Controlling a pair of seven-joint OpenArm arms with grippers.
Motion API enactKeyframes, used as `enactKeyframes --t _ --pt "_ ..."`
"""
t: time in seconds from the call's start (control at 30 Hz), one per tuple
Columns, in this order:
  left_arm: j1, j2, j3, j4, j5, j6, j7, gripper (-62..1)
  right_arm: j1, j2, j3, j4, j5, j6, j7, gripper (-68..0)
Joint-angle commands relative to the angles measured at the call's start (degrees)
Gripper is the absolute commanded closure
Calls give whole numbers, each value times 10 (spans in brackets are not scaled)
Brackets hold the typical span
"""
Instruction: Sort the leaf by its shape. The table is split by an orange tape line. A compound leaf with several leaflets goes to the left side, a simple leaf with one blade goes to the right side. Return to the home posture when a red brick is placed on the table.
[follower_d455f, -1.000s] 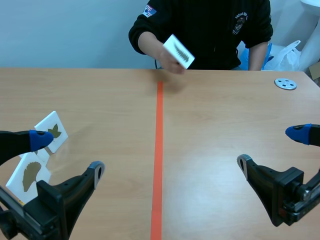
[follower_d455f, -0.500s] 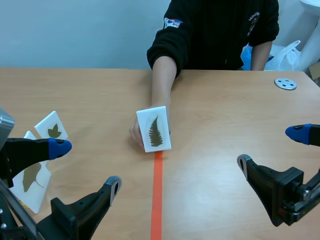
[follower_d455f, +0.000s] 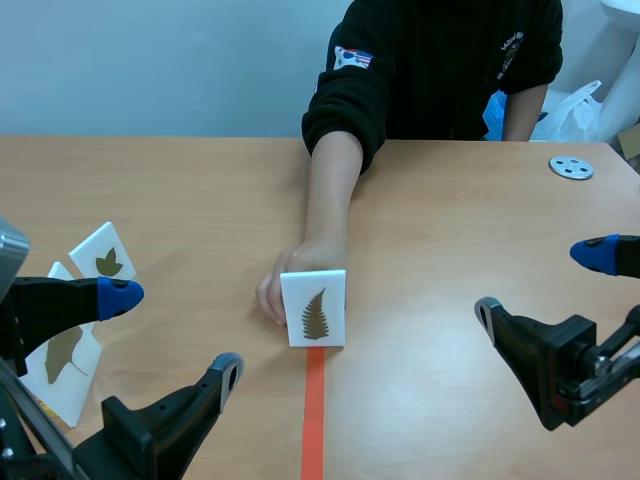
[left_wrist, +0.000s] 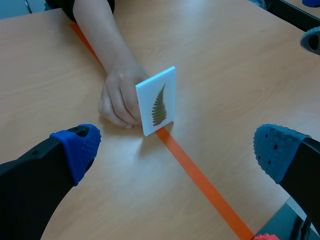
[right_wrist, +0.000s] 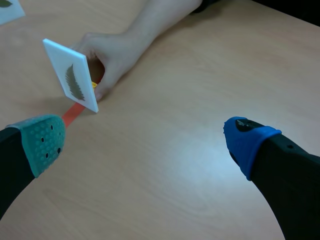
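Straight ahead of the left claw (follower_d455f: 172, 332), released and spread wide: fern card (follower_d455f: 314, 308), upright on the orange tape line (follower_d455f: 314, 420), gripped from behind by a person's hand (follower_d455f: 285, 280). Held aloft over the far edge of the surface (follower_d455f: 200, 200) a second ago; now brought down and stood within reach. Many leaflets along one stem, so judged compound and bound for the left side. Not yet free to take, being held. Thin top and side edges exposed toward both claws; far face blocked by the hand. Bare wood between left claw and line, roomy enough for a set-down. Two leaf cards (follower_d455f: 103, 262) lying just outside the left claw, best avoided. Right claw (follower_d455f: 543, 283) likewise released, well apart from the card.
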Motion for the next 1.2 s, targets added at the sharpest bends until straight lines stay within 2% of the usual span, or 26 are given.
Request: enactKeyframes --t 0.0,0.1,0.37,0.73,1.17 --pt "-2 1 0 -2 -4 -1 -8 -623 14 3 -3 -5 4 10 10 -679" --pt "-2 1 0 -5 -4 -1 -8 -623 35 3 -26 -19 2 21 6 -679" --pt "-2 1 0 -5 -4 -1 -12 -623 109 3 -100 -90 -3 21 10 -679" --pt "-22 1 0 -23 -4 6 -14 -623 202 2 -199 -180 -62 21 42 -679" --pt "-27 1 0 -51 -4 6 -16 -623 306 -47 -282 -301 -136 23 93 -679"
